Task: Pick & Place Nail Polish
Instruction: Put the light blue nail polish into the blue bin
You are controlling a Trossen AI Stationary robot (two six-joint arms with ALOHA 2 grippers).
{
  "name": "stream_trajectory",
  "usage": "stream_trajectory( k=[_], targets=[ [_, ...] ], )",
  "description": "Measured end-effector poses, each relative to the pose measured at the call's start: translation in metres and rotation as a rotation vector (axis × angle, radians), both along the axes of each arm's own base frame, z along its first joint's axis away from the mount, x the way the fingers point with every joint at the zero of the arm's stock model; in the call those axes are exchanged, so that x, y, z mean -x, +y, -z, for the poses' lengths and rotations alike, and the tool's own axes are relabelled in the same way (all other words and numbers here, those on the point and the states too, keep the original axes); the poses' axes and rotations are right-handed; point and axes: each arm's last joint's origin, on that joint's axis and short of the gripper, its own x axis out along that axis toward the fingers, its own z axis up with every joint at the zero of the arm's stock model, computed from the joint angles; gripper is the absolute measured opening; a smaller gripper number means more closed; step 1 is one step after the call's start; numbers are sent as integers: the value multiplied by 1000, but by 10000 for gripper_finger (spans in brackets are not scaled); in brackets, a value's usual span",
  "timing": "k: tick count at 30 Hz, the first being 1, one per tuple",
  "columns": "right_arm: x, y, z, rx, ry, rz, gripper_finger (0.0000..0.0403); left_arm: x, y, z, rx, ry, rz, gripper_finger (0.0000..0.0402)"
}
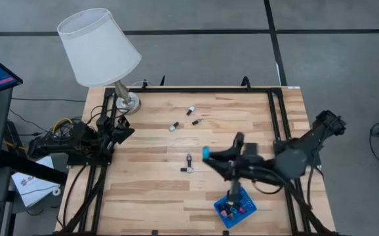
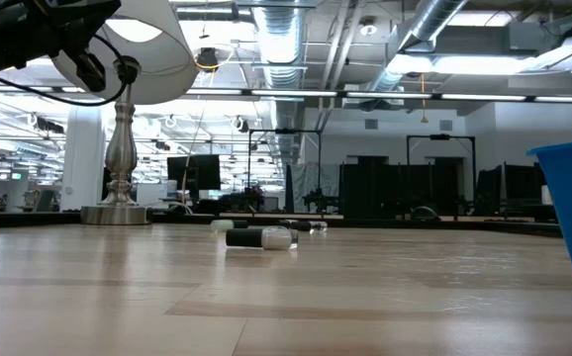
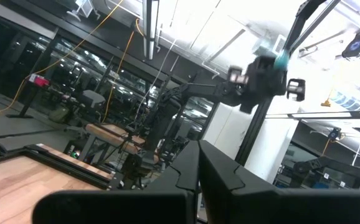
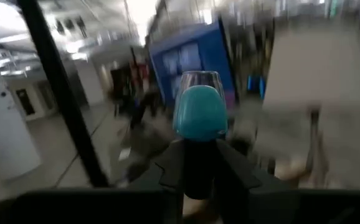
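The right gripper (image 1: 207,155) is up over the middle of the wooden table (image 1: 150,190). Its two dark fingers (image 4: 195,168) are squeezed onto a teal nail polish bottle (image 4: 199,112), which sticks out past the fingertips. The bottle is off the table, held in the air.

Just behind this arm, near the front edge of the table, sits a small blue tray (image 1: 248,210) with a few little bottles (image 1: 229,210) already inside.

More little bottles lie on the wood. Two (image 1: 188,163) rest close together near the middle. Three more (image 1: 191,111) lie farther back, toward the lamp (image 1: 99,47).

The left gripper (image 1: 125,131) waits at the left side of the table, near the lamp's foot. Its fingers are pressed together and hold nothing.
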Motion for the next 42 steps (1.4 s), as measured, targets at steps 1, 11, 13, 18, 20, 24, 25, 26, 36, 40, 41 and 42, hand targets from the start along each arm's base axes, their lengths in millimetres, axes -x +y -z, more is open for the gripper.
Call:
stream_trajectory(
  k=[1, 11, 13, 18, 20, 24, 25, 26, 36, 40, 41, 42],
  targets=[
    [-2, -1, 8, -58, 50, -19, 48, 0, 0, 0, 0, 0, -1, 1],
    [-7, 13, 96, -561, 664, -140, 48, 0, 0, 0, 0, -1, 0, 1],
    [-11, 19, 112, -611, 764, -148, 48, 0, 0, 0, 0, -1, 0, 1],
    [-23, 37, 155, -669, 1040, -184, 48, 0, 0, 0, 0, 0, 0, 1],
    [-30, 45, 172, -689, 1140, -216, 48, 0, 0, 0, 0, -1, 0, 1],
    [-34, 59, 208, -714, 1360, -261, 48, 0, 0, 0, 0, 0, 0, 1],
    [-34, 63, 217, -709, 1414, -265, 48, 0, 0, 0, 0, -1, 0, 1],
    [-34, 67, 224, -712, 1455, -280, 48, 0, 0, 0, 0, -1, 0, 1],
    [-28, 78, 248, -705, 1615, -268, 48, 0, 0, 0, 0, -1, 0, 1],
    [-25, 68, 249, -697, 1651, -136, 48, 0, 0, 0, 0, -1, -1, 1],
    [-23, 66, 249, -697, 1666, -104, 48, 0, 0, 0, 0, 0, 0, 1],
    [-22, 65, 250, -697, 1681, -74, 48, 0, 0, 0, 0, 0, 0, 1]
  ],
)
